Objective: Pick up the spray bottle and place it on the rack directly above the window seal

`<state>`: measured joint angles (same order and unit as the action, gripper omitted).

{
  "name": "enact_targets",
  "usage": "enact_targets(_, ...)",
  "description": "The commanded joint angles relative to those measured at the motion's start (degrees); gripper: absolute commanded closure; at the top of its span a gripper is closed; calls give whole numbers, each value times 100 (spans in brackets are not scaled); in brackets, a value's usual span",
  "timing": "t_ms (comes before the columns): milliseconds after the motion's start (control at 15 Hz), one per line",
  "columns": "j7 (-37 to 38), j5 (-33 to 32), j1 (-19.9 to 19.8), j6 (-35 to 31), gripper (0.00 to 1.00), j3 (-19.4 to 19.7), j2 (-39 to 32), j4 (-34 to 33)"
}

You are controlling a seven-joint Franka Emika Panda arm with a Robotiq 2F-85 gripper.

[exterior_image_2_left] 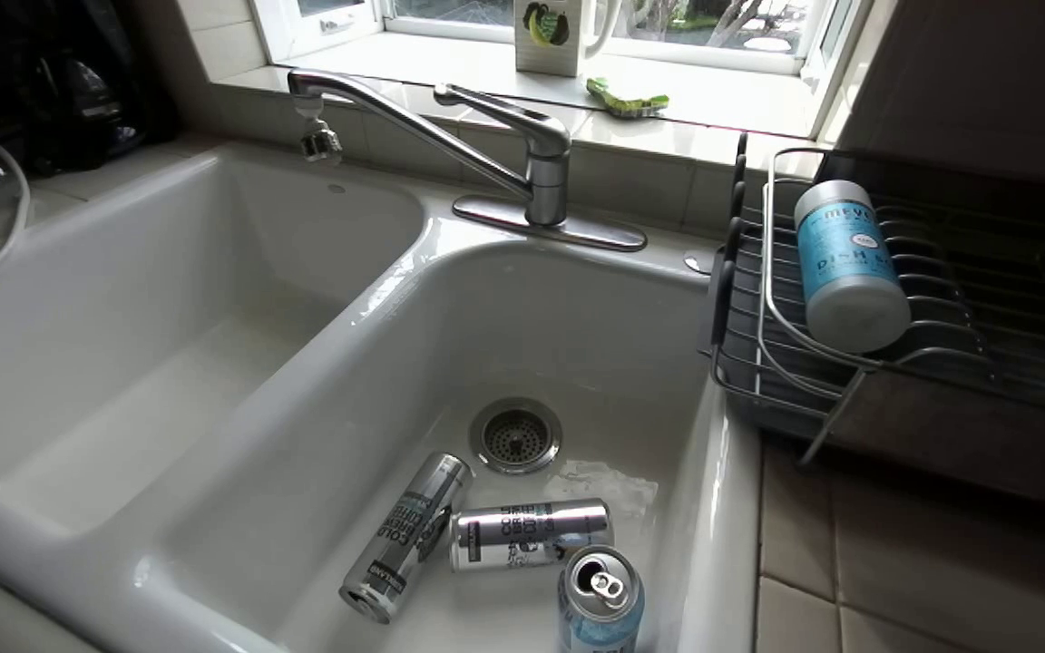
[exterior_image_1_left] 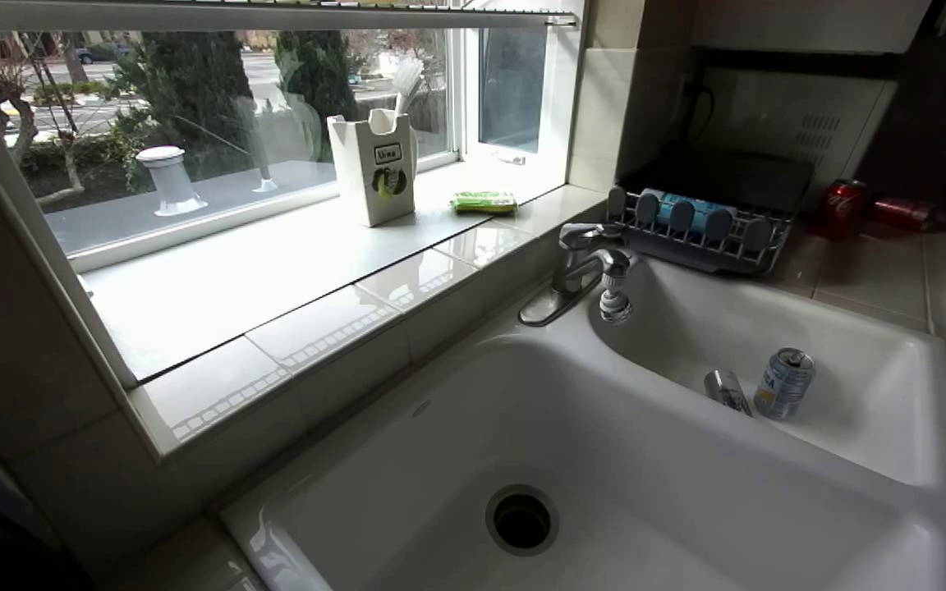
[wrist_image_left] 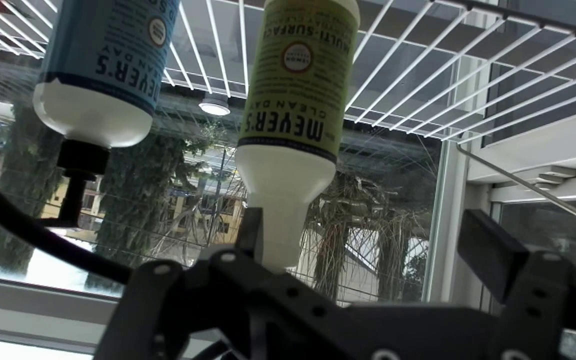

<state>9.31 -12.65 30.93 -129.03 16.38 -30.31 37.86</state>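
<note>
One slim yellow-green plastic spray bottle (wrist_image_left: 298,80) is seen at the white wire rack (wrist_image_left: 540,23) in the wrist view, which is given upside down; its neck is turned toward the black two-finger gripper (wrist_image_left: 370,240). Its base is cut off by the view's edge, so it cannot be told whether the wires are touched. The gripper is spread wide: the bottle's neck is seen between the fingers (wrist_image_left: 250,232), close to one and well apart from the other; whether the near finger is touched cannot be told. Beside this bottle, but apart from it, the blue plastic bottle with black pump top (wrist_image_left: 108,55) is seen.

Wires of a rack are shown also along the top edge of an exterior view, above the long white window ledge (exterior_image_1_left: 259,283). In both exterior views, a bright-green packet (exterior_image_1_left: 484,202) is seen close to the ledge's front edge, and near it a tall white jug with painted fruit (exterior_image_1_left: 366,176). In an exterior view, a blue-labelled bottle (exterior_image_2_left: 849,263) is seen lying near the edge of the metal-wire dish rack (exterior_image_2_left: 835,417), beside the white double sink (exterior_image_2_left: 377,299).
</note>
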Motion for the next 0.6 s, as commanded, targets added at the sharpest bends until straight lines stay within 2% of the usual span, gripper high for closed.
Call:
enact_targets(0, 97, -328, 337, 416, 0, 117, 526, 564)
enact_targets(267, 34, -533, 570, 484, 0, 76, 1042, 1095)
enact_targets(533, 112, -788, 856, 466, 0, 58, 1836, 2085)
